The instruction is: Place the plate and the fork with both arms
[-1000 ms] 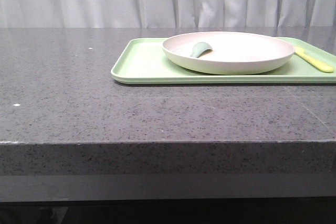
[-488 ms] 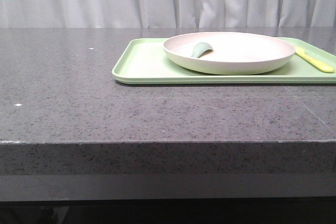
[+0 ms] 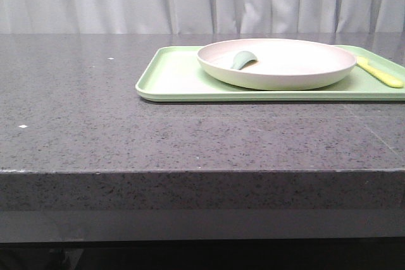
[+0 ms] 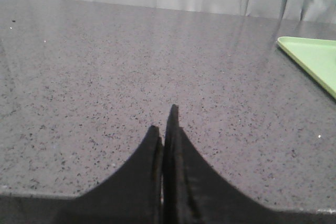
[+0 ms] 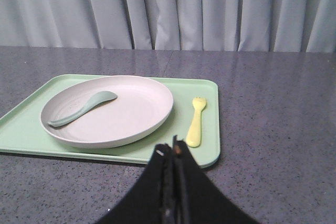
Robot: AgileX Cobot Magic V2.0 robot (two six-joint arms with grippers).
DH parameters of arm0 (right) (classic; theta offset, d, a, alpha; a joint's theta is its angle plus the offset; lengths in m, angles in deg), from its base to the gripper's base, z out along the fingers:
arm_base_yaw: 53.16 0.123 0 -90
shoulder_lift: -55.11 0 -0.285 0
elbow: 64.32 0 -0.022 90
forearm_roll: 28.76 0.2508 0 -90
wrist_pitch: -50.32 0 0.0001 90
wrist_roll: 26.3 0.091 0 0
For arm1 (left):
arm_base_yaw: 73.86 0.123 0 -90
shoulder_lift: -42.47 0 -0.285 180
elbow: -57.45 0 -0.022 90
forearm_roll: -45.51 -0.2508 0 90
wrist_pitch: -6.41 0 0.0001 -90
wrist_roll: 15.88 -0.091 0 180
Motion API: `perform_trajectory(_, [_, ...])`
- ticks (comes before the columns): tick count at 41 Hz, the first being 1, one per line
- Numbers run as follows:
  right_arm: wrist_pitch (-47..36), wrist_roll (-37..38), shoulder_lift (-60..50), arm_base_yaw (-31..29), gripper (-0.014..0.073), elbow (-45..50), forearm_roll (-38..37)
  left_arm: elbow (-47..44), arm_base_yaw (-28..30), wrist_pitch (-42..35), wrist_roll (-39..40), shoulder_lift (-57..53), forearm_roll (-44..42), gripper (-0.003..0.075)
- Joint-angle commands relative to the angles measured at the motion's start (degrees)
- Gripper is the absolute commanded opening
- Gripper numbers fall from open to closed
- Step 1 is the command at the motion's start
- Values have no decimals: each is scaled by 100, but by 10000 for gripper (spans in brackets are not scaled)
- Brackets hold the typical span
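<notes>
Shifted very slightly rightward in the front view over the last second: tray and its load, probably camera drift; otherwise unchanged. Nearest, in the wrist views: left gripper with jaws pressed together, empty, over bare grey table; right gripper likewise closed on nothing, just short of tray's near edge. Beyond: plate resting on tray, grey-green spoon lying inside it. Fork flat on tray just beside plate's rim, apart from it. Judged: nothing grasped now; both picks and both placements done.
</notes>
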Motion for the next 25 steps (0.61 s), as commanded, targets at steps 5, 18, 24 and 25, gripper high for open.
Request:
perform_trajectory(5, [-505, -39, 63, -12, -119, -127, -68, -215, 10, -893, 50, -124, 19, -18])
perform_trajectory(18, [-505, -39, 63, -12, -119, -127, -68, -228, 10, -909, 50, -124, 19, -18])
perform_trajectory(24, [-505, -39, 63, -12, -119, -127, -68, -228, 10, -909, 50, -124, 19, -18])
perform_trajectory(25, [-505, -39, 63, -12, -119, -127, -68, -228, 10, -909, 50, -124, 19, -18])
